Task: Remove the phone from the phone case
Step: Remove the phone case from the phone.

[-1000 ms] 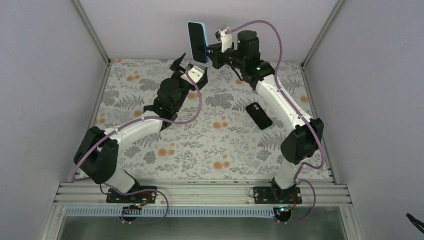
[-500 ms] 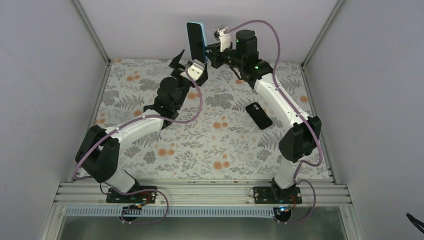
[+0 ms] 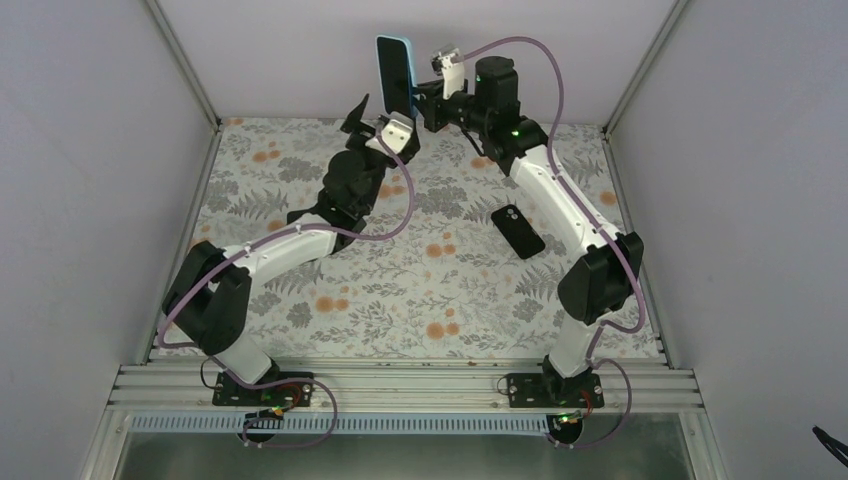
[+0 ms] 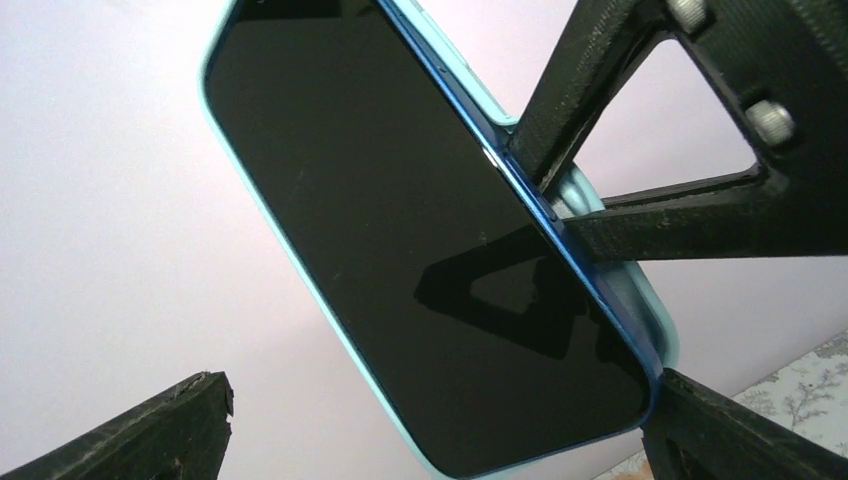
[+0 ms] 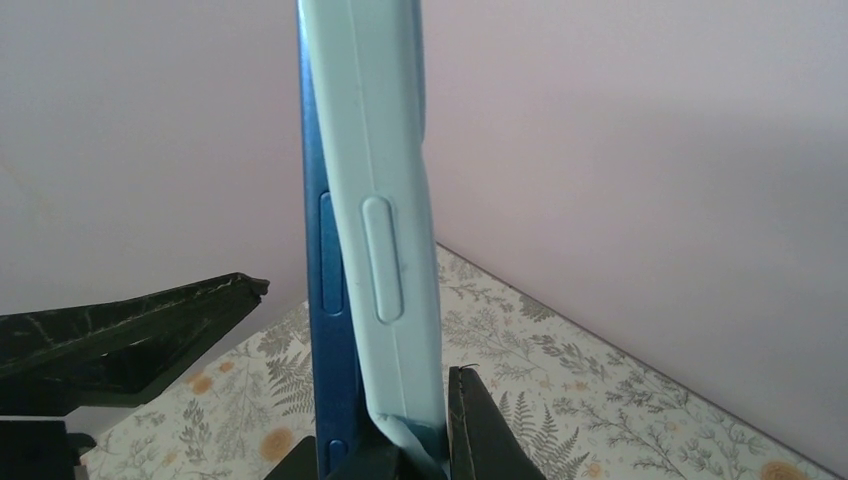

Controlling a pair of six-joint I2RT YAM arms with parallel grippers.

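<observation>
Top, phone (image 3: pixel 393 76): flat dark rectangle with rounded corners, upright in the air above the table's far edge.
Top, case (image 3: pixel 381 45): thin pale-blue rim around the phone.
Top, right gripper (image 3: pixel 424 99): fingers closed on the cased phone's side.
Top, left gripper (image 3: pixel 371 117): fingers spread wide, holding nothing, just below and left of the phone.
Top, table (image 3: pixel 420 300): cloth printed with grey ferns and orange flowers.
Top, slab (image 3: pixel 518 231): small, black, rectangular, flat on the cloth beside the right arm.
Left wrist, phone: glossy black screen, tilted, mirroring a finger.
Left wrist, case: smooth pale-blue lip around the screen, with the phone's darker blue edge inside it.
Left wrist, right fingers (image 4: pixel 640 120): rough black framework, pinching the long edge.
Left wrist, own fingers (image 4: pixel 150 440): apart at both lower corners, clear of the phone.
Right wrist, phone: metallic blue edge with a slim button.
Right wrist, case: matte, with a moulded oval button. It seems to bow off the phone low down, though that is hard to tell.
Right wrist, own fingers (image 5: pixel 470 430): clamped at the bottom.
</observation>
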